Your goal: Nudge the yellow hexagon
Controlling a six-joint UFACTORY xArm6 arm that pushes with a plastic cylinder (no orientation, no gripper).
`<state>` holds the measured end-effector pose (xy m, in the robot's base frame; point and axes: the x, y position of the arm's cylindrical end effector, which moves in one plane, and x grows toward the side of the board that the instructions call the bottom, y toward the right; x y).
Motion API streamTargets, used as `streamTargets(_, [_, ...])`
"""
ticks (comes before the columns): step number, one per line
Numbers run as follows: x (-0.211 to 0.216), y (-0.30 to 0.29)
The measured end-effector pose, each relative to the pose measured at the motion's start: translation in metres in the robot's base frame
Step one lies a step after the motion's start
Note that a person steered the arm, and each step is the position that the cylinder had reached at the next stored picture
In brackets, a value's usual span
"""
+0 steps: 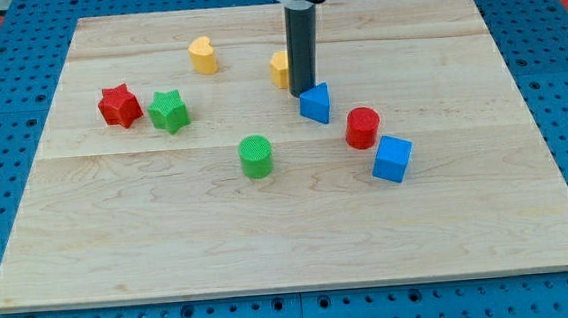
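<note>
The yellow hexagon (279, 68) stands in the upper middle of the wooden board, its right part hidden behind my rod. My tip (304, 93) rests just to the right of and slightly below the hexagon, close to or touching it. The blue triangular block (315, 104) sits right next to the tip on its right. A second yellow block (203, 55), rounded at one end, lies further to the left.
A red star (119, 105) and a green star (169, 111) sit at the left. A green cylinder (256, 156) stands in the middle. A red cylinder (363, 126) and a blue cube (392, 158) lie at the right. The board (120, 251) ends on a blue pegboard.
</note>
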<state>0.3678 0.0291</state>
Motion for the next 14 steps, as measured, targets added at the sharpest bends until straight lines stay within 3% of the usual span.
streamTargets(4, [-0.042, -0.092])
streamTargets(7, [-0.087, -0.091])
streamTargets(9, [-0.089, -0.084])
streamTargets(11, [-0.089, -0.040])
streamTargets(14, [-0.068, -0.036])
